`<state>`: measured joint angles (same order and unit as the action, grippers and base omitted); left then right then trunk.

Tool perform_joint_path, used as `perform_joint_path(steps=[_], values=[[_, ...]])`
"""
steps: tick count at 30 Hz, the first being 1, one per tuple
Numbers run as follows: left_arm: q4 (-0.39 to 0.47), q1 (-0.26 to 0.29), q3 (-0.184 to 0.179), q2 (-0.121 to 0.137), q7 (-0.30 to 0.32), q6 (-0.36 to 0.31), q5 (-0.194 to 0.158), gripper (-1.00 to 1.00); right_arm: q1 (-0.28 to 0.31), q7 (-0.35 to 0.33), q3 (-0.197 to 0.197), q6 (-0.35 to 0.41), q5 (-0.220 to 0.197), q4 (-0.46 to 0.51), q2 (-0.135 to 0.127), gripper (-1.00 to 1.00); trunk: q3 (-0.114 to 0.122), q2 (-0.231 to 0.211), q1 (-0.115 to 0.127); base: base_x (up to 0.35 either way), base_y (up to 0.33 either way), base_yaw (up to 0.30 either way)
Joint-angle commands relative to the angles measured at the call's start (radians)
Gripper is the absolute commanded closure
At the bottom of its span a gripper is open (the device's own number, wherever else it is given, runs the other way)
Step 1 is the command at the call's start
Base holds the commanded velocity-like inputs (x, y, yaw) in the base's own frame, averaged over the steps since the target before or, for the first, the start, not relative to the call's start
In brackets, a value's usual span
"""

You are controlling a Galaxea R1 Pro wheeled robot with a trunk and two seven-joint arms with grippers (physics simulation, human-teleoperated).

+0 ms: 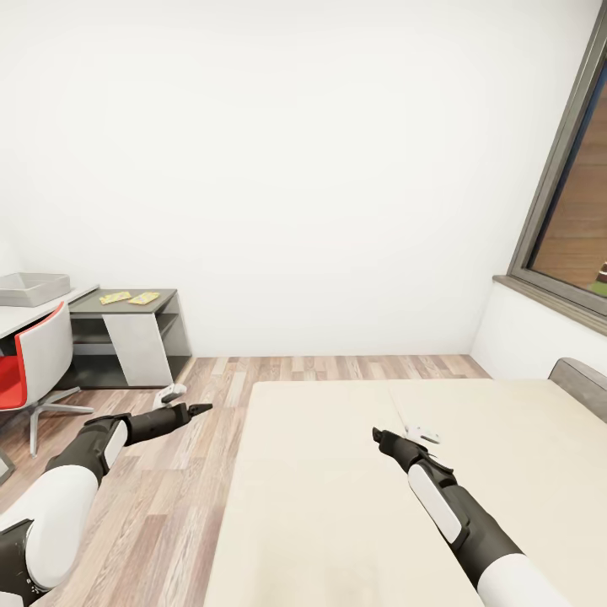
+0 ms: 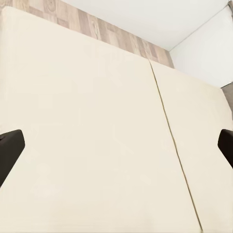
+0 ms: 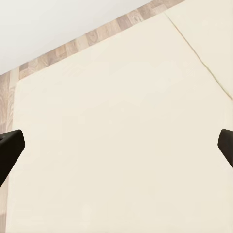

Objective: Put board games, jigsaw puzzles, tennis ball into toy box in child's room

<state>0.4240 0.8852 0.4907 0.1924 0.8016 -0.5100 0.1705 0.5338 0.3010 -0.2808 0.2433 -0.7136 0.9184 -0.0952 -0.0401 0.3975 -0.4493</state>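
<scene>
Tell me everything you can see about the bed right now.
The bed is low and wide, with a plain beige mattress surface split by a thin seam running lengthwise. A grey headboard corner shows at its far right, near the window wall. It stands on wood plank floor, a strip of floor between its far edge and the white wall. The visible mattress carries no toys. The right pincer hangs over it, open; whether it touches cannot be told.

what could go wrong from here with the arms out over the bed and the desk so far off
1. The visible part of the bed is bare, with both grippers empty and open, so the robot may be searching the wrong spot for games.
2. The right gripper hangs over the mattress; lowering it could press into the surface.
3. The red chair stands before the table carrying the toy box and may block the approach.
</scene>
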Motion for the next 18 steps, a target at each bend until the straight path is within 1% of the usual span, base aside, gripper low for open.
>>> perform_joint_path(steps=[1, 4, 5, 8, 9, 14, 18], values=[[0.001, 0.001, 0.008, -0.001, 0.002, -0.007, 0.011, -1.0, 0.001, 0.009, -0.004, 0.003, -0.008, 0.002, -0.001, -1.0, -0.002, 0.002, -0.001, 0.0, 0.0, 0.0], [0.001, 0.001, 0.007, -0.002, -0.023, -0.007, 0.014, -1.0, 0.001, 0.009, -0.004, 0.007, -0.009, 0.002, -0.001, -1.0, -0.002, 0.002, -0.001, 0.0, 0.0, 0.0], [0.001, 0.001, 0.007, -0.002, -0.049, -0.007, 0.015, -1.0, 0.001, 0.009, -0.004, 0.01, -0.01, 0.002, -0.001, -1.0, -0.002, 0.002, -0.001, 0.0, 0.0, 0.0], [0.001, 0.001, 0.007, -0.002, -0.096, -0.007, 0.015, -1.0, 0.001, 0.01, -0.004, 0.02, -0.009, 0.003, -0.001, -1.0, -0.002, 0.002, -0.001, 0.0, 0.0, 0.0], [0.001, 0.001, 0.008, -0.002, -0.129, -0.007, 0.014, -1.0, 0.001, 0.011, -0.003, 0.03, -0.009, 0.003, -0.001, -1.0, -0.002, 0.002, -0.001, 0.0, 0.0, 0.0], [0.002, 0.001, 0.008, -0.001, -0.202, -0.007, 0.014, -1.0, 0.001, 0.011, -0.003, 0.069, -0.008, 0.008, -0.001, -1.0, -0.002, 0.002, -0.001, 0.0, 0.0, 0.0], [0.002, 0.001, 0.007, -0.004, -0.222, -0.007, 0.014, -1.0, 0.001, 0.01, -0.002, 0.079, -0.008, 0.01, -0.001, -1.0, -0.002, 0.002, -0.001, 0.0, 0.0, 0.0]])
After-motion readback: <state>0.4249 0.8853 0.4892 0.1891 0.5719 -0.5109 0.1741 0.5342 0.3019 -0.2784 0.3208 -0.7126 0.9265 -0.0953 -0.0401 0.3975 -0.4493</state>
